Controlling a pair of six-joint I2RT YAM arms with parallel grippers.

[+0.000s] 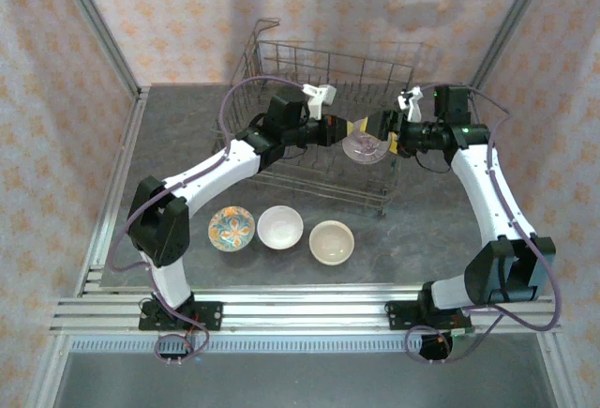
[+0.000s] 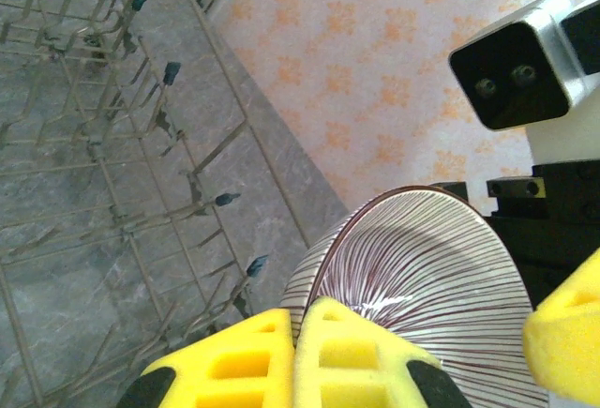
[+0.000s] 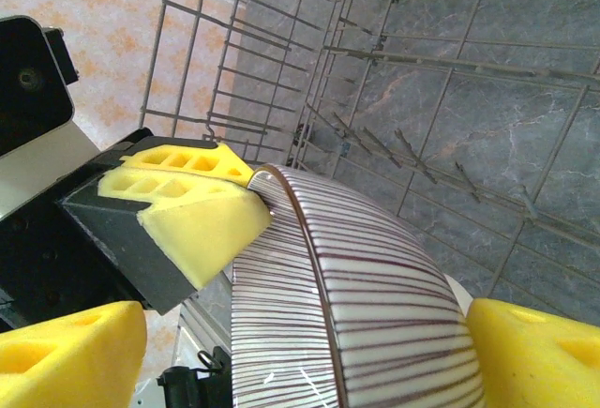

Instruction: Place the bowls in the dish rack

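Observation:
A white bowl with fine maroon stripes (image 1: 366, 148) hangs tilted over the front right part of the grey wire dish rack (image 1: 281, 61). My left gripper (image 1: 339, 133) is shut on its rim, and in the left wrist view the yellow pads (image 2: 253, 352) pinch the bowl's edge (image 2: 422, 267). My right gripper (image 1: 386, 136) stands open around the same bowl (image 3: 375, 305), its pads (image 3: 75, 352) wide apart on either side. The left gripper's pads (image 3: 197, 211) clamp the rim at upper left. Three bowls sit on the table: floral (image 1: 232, 228), white (image 1: 279, 226), cream (image 1: 331, 241).
Upright tines fill the rack floor (image 2: 112, 145) below the held bowl, and its tall wire wall (image 3: 244, 70) stands close behind it. The three loose bowls lie in a row between the rack and the arm bases. Patterned walls enclose the table.

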